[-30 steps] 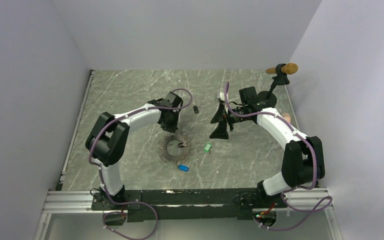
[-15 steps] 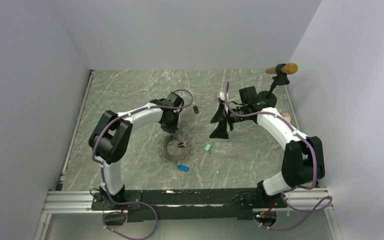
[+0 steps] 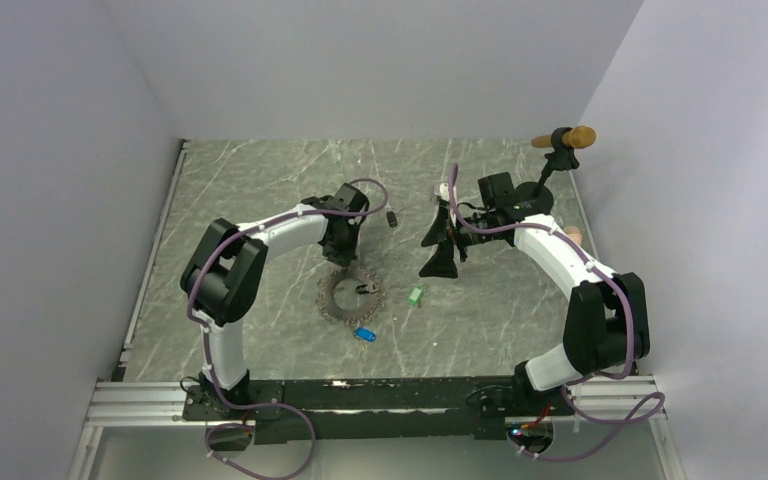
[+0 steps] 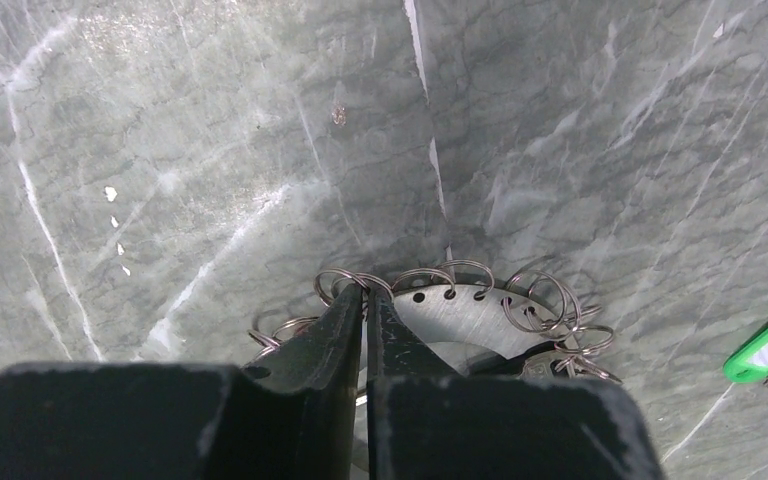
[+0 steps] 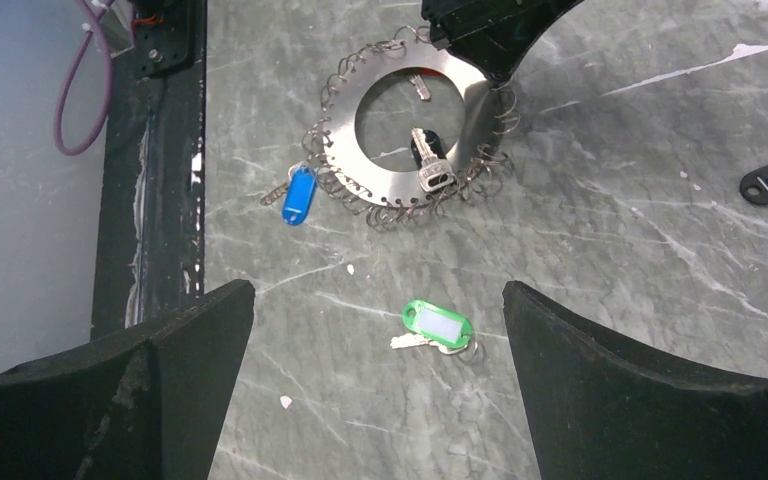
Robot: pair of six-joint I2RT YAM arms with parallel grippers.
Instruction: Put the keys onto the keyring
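The keyring [image 3: 350,298] is a flat metal disc with a wide hole, fringed with small wire rings, lying mid-table. My left gripper [image 3: 345,262] is at its far rim. In the left wrist view the left gripper [image 4: 365,292] has its jaws pinched nearly together on the rim of the keyring [image 4: 460,310], among the small loops. The green key [image 3: 416,294] lies right of the ring and shows as the green key [image 5: 438,326] between my right gripper's wide jaws. The right gripper [image 5: 370,290] hangs open above the table. The blue key [image 5: 299,195] lies against the ring's near edge.
A silver key with a black head [image 5: 428,165] lies inside the disc's hole. A small black tag [image 3: 392,218] lies beyond the ring. A black stand with a tan handle [image 3: 560,140] sits at the far right corner. The arms' black rail [image 3: 380,395] runs along the near edge.
My left gripper's jaws have closed further on the keyring's rim and the left arm has shifted slightly right. The blue key has turned a little. The right arm has not moved.
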